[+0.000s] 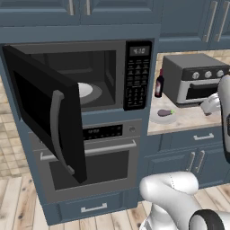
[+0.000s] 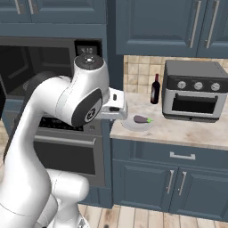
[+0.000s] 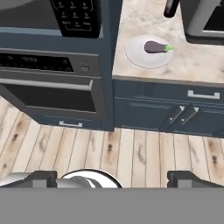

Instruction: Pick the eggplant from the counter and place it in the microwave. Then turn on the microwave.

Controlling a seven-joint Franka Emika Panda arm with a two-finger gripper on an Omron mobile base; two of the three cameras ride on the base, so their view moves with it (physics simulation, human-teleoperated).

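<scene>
1. I count one eggplant (image 3: pixel 156 47), lying on one white plate (image 3: pixel 139 57) on the counter (image 3: pixel 197 65), beside one dark red bottle (image 1: pixel 159 84).
2. One microwave (image 1: pixel 90 76), door swung open; one toaster oven (image 2: pixel 193 91).
3. My gripper (image 3: pixel 112 178): jaws fully apart, holding nothing, well apart from the eggplant.

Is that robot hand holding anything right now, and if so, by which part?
Nothing is held. The gripper has its jaws wide apart over the floor, and the eggplant lies untouched on its plate on the counter.
</scene>
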